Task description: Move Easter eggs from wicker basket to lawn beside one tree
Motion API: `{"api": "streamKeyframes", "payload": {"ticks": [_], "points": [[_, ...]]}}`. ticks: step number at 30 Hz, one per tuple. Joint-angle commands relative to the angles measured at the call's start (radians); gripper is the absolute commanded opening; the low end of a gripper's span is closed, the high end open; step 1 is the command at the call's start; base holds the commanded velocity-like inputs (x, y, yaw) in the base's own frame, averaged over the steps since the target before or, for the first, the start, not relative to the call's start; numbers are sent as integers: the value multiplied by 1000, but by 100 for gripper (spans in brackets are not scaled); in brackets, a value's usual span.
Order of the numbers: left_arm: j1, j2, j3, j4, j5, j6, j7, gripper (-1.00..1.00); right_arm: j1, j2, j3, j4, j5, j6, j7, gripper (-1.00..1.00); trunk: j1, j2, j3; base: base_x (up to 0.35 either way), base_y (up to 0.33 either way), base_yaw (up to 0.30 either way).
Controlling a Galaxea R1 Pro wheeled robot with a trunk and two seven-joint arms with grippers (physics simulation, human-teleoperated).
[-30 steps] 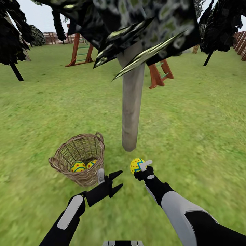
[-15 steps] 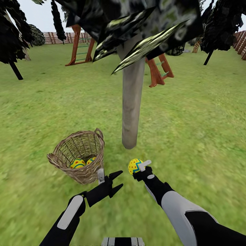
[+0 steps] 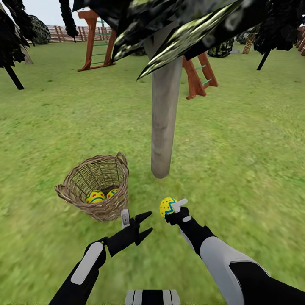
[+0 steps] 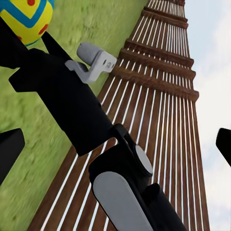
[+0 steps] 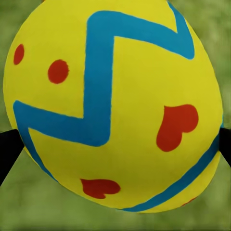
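Note:
My right gripper [image 3: 172, 208] is shut on a yellow Easter egg [image 3: 166, 206] with blue zigzags, held low over the lawn [image 3: 237, 169] just in front of the pale tree trunk [image 3: 164, 123]. The right wrist view shows that egg [image 5: 113, 106] close up between dark fingertips [image 5: 6, 149]. Two more eggs [image 3: 95, 197] [image 3: 112, 193] lie inside the wicker basket [image 3: 80, 186], which stands on the grass left of the trunk. My left gripper [image 3: 145, 224] is open and holds nothing, near the basket's front right. In the left wrist view the held egg [image 4: 26, 17] sits above my right arm.
Dark foliage [image 3: 178, 21] hangs low over the trunk. A wooden playset [image 3: 95, 42] stands behind it, with a slatted fence [image 3: 59, 34] at the yard's far edge. Thin dark trees [image 3: 12, 38] stand far left and far right. Open grass lies right of the trunk.
The whole view has shifted, so basket and trunk base sit a little higher in the picture. Both arms keep their pose, and the right gripper still holds the egg.

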Motion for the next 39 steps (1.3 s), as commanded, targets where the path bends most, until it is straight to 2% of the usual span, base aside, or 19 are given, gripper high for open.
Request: {"api": "streamKeyframes", "payload": {"ticks": [1, 13, 25, 31, 39], "points": [[0, 0, 0, 0, 0, 4, -3, 100, 0, 0, -2, -2, 8, 6, 0, -100, 0, 0, -1, 0, 0, 0], [0, 1, 0, 1, -1, -8, -3, 100, 0, 0, -2, -2, 8, 6, 0, -100, 0, 0, -1, 35, -3, 0], [0, 1, 0, 2, -3, -19, -3, 100, 0, 0, -2, -2, 9, -6, 3, -100, 0, 0, -1, 326, 0, 0], [0, 0, 0, 2, 0, -19, -3, 100, 0, 0, -2, -2, 9, -7, 3, -100, 0, 0, -1, 47, 0, 0], [0, -2, 0, 2, 0, -18, -3, 100, 0, 0, -2, -2, 8, -7, 6, -100, 3, -2, -32, 0, 0, 0]]}}
